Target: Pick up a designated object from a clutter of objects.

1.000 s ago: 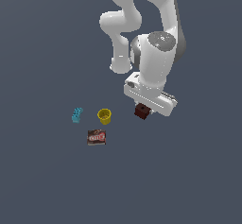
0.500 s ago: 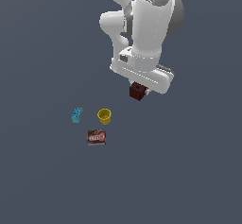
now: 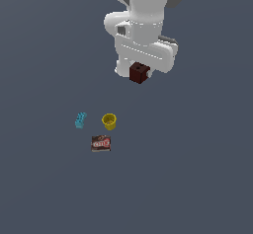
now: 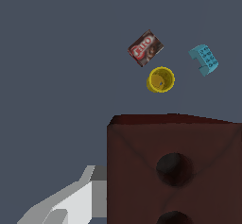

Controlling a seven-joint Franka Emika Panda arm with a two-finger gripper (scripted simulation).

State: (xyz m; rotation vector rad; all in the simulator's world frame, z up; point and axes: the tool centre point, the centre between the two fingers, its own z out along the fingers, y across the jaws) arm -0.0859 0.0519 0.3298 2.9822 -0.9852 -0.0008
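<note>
Lifted higher than a moment ago, the pincer (image 3: 140, 73) stays clamped on the dark red-brown block (image 3: 139, 73), well clear of the bench (image 3: 44, 188); the pick looks essentially accomplished.

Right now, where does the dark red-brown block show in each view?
Exterior view: the dark red-brown block hangs under the gripper, high above the floor, up and to the exterior view's right of the yellow cup.
Wrist view: the block fills the near foreground.
Shared landmark: the yellow cup.
</note>
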